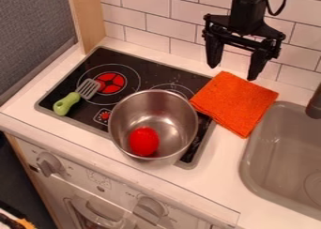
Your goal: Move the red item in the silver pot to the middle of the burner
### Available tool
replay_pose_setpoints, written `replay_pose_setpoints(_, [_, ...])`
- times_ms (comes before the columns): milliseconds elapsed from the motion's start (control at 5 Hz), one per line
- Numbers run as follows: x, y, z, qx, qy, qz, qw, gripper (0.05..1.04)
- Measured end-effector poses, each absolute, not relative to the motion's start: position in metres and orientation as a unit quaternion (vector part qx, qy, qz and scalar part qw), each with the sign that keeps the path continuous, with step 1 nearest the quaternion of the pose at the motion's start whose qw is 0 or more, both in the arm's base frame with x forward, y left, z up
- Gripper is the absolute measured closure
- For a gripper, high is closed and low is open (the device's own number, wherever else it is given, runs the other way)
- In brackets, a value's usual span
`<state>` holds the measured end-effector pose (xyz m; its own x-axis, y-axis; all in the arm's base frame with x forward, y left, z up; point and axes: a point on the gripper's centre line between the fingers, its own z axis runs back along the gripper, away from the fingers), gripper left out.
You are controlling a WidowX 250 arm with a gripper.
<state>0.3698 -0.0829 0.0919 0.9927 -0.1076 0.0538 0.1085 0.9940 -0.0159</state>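
We look from one fixed camera, high above silver pot, on its knob side. We face steeply down past pot toward tiled wall behind it. We see over pot's near rim onto its inner bottom. We sit turned off square: desk edge before pot runs aslant. Middling near: we frame stovetop around pot, but cut off sink right of pot.
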Motion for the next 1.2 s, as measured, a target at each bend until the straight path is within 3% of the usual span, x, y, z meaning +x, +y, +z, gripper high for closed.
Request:
replay_pose_setpoints(200, [0.367,-0.082,0.080,-0.007,-0.009,-0.052,0.999,0.085])
replay_pose_setpoints(400, [0.347,-0.080,0.086,-0.017,-0.009,-0.049,0.999,0.085])
replay_pose_setpoints(600, [0.323,-0.064,0.115,-0.024,-0.053,-0.039,0.998,0.085])
replay_pose_setpoints(800, [0.291,-0.055,0.114,-0.016,-0.055,-0.054,0.997,0.085])
replay_pose_setpoints(1200, [0.278,-0.034,0.062,0.042,0.007,-0.056,0.998,0.085])
